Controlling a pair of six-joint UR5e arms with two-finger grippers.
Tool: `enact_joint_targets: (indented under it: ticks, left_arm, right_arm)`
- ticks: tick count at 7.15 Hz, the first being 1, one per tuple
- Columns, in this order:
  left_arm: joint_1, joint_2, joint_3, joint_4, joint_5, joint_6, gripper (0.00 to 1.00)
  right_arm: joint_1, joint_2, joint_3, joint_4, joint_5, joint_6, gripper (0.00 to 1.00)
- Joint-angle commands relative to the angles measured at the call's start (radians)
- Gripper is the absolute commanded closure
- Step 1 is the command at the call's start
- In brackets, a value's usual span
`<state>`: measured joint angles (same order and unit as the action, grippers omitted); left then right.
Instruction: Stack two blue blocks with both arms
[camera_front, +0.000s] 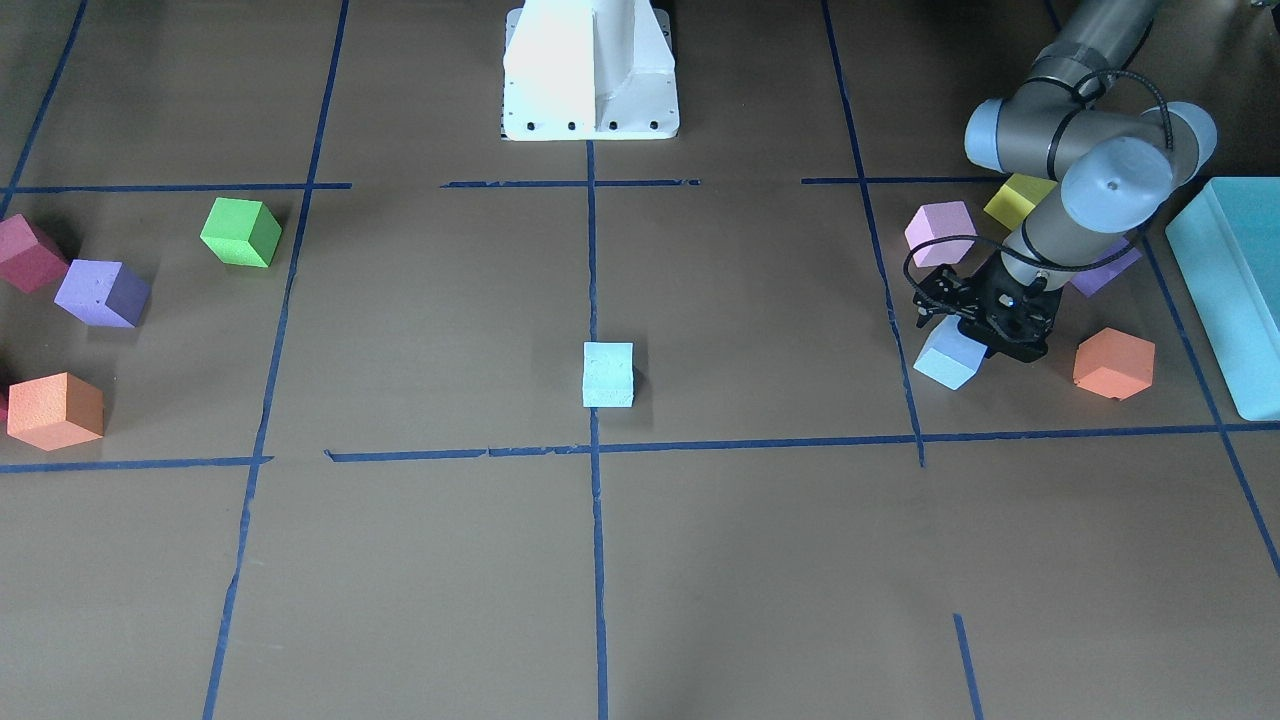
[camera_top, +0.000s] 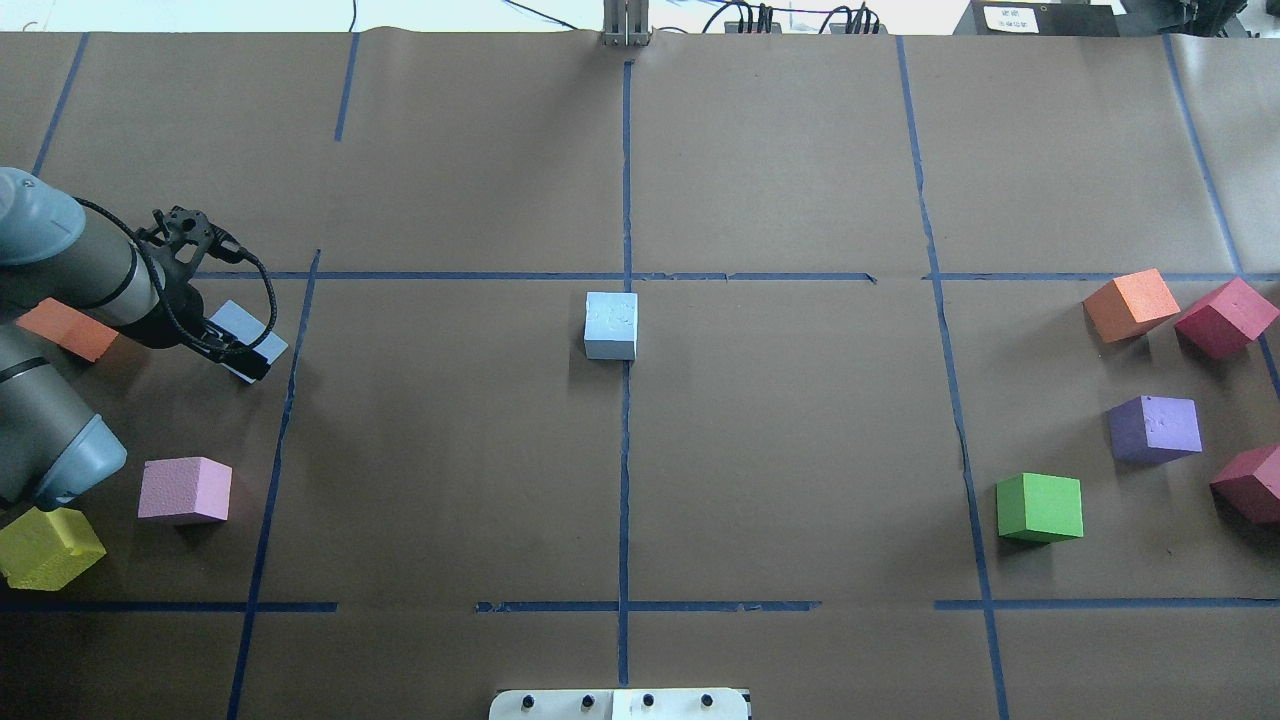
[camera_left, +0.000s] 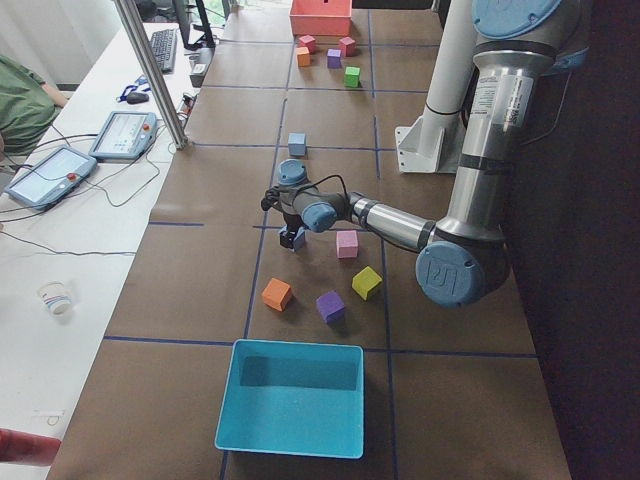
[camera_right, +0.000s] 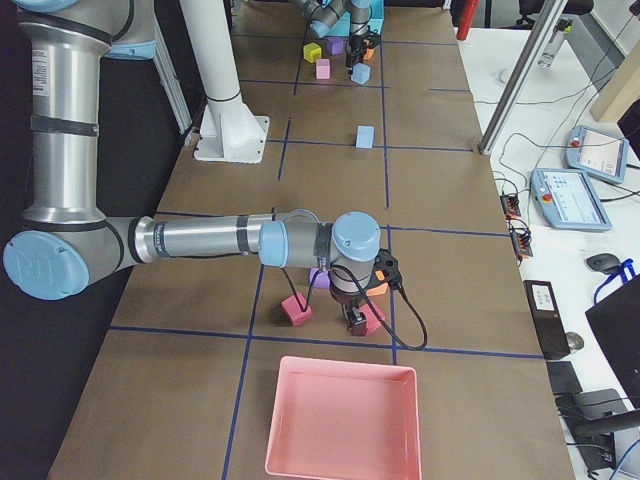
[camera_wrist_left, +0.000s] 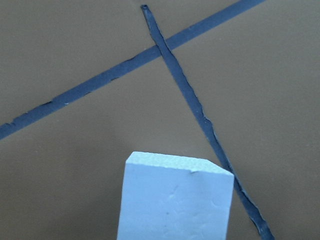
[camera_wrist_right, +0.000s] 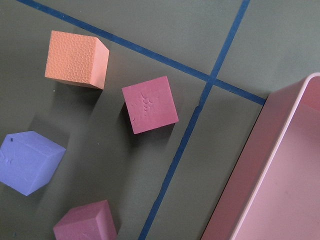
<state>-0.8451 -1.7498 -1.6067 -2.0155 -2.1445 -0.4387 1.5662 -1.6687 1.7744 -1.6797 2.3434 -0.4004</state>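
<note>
Over the first blue block (camera_front: 946, 358) at the table's left end, the left gripper (camera_front: 975, 335) has its black fingers wide open, just starting to close. The left wrist view shows only the block's grainy face, no fingertips. The second blue block (camera_front: 608, 374) sits alone on the centre tape line, well apart. The right gripper (camera_right: 357, 318) hovers by a magenta cube (camera_right: 296, 311) near the pink tray (camera_right: 340, 420); its fingers' state cannot be told. A purple cube (camera_front: 1108, 272) is mostly hidden behind the left arm (camera_front: 1075, 150).
</note>
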Motion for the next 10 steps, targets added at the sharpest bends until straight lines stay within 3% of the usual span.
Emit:
enact_joint_targets:
  ticks: [1, 4, 5, 6, 8, 10]
  left_arm:
    - [0.001, -0.022, 0.016, -0.002, 0.0, 0.0, 0.46]
    - [-0.006, -0.066, -0.021, 0.009, 0.0, -0.014, 0.49]
    - [-0.008, -0.104, -0.021, 0.012, -0.002, -0.097, 0.49]
    - [-0.005, -0.188, -0.021, 0.068, 0.0, -0.217, 0.49]
    - [0.033, -0.401, -0.016, 0.307, 0.027, -0.341, 0.49]
    - [0.127, -0.602, 0.069, 0.395, 0.119, -0.502, 0.48]
  right_arm:
    - [0.0, 0.0, -0.003, 0.0, -0.001, 0.002, 0.0]
    - [0.0, 0.001, -0.006, 0.0, -0.001, 0.0, 0.0]
    - [0.0, 0.001, -0.006, 0.0, 0.0, 0.002, 0.0]
    - [0.0, 0.0, -0.006, 0.0, 0.0, 0.0, 0.0]
    - [0.0, 0.001, -0.006, 0.0, 0.0, 0.0, 0.0]
    - [0.0, 0.001, -0.006, 0.0, 0.0, 0.002, 0.0]
